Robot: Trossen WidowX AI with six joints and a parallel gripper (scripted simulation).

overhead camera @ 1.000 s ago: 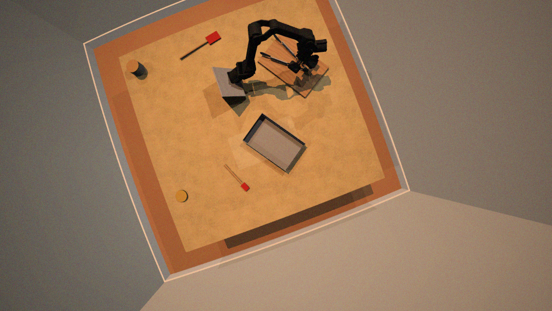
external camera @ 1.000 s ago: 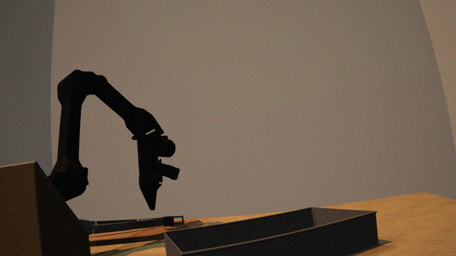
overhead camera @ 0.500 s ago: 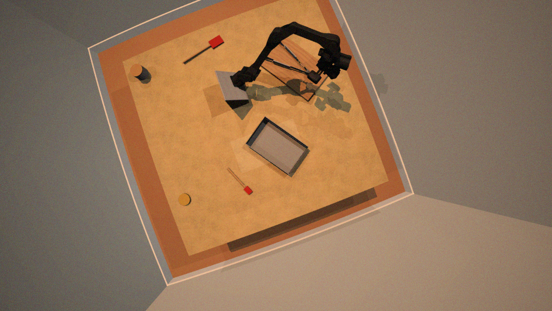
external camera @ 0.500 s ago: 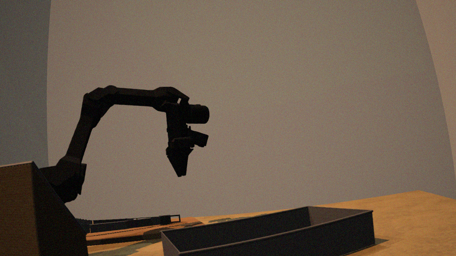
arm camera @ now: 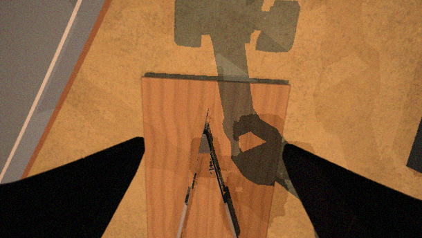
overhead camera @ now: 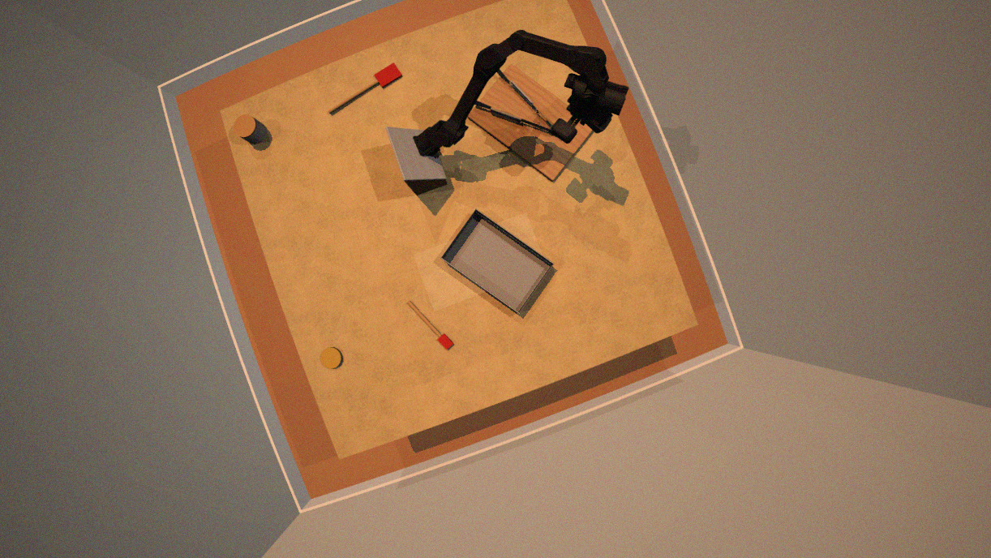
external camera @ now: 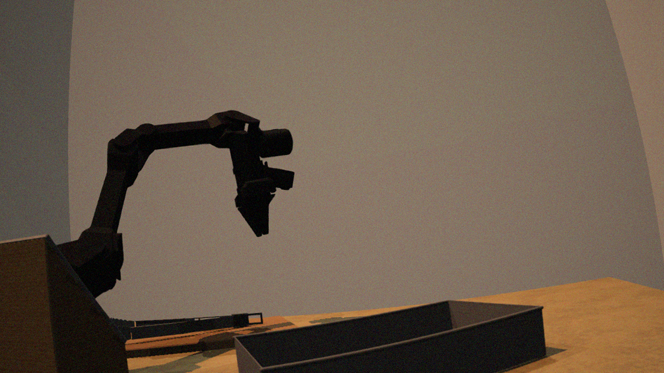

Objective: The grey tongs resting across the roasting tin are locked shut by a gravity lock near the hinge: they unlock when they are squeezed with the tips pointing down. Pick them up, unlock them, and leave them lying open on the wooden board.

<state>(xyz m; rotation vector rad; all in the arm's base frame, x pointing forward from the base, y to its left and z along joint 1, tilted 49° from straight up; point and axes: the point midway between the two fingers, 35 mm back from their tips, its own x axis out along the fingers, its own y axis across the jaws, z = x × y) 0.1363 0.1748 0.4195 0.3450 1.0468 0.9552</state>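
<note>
The grey tongs (overhead camera: 500,115) (external camera: 178,327) (arm camera: 218,167) lie on the wooden board (overhead camera: 499,131) (external camera: 163,343) (arm camera: 166,138). Their two arms are spread apart in a V, with the hinge end towards the top of the wrist view. My gripper (external camera: 261,234) (arm camera: 214,147) is open and empty, pointing down well above the tongs. Its fingertips stand wide to either side of the hinge end in the wrist view. In the top view the wrist hides the fingers, and the hinge is partly covered. The roasting tin (overhead camera: 502,259) (external camera: 402,361) has nothing in it or across it.
A sloped grey block (overhead camera: 416,162) (external camera: 12,318) stands by the arm's base. A large red-headed tool (overhead camera: 388,75), a small red-ended tool (overhead camera: 445,341), a dark cylinder with an orange top (overhead camera: 246,126) and a yellow disc (overhead camera: 331,358) lie or stand farther off.
</note>
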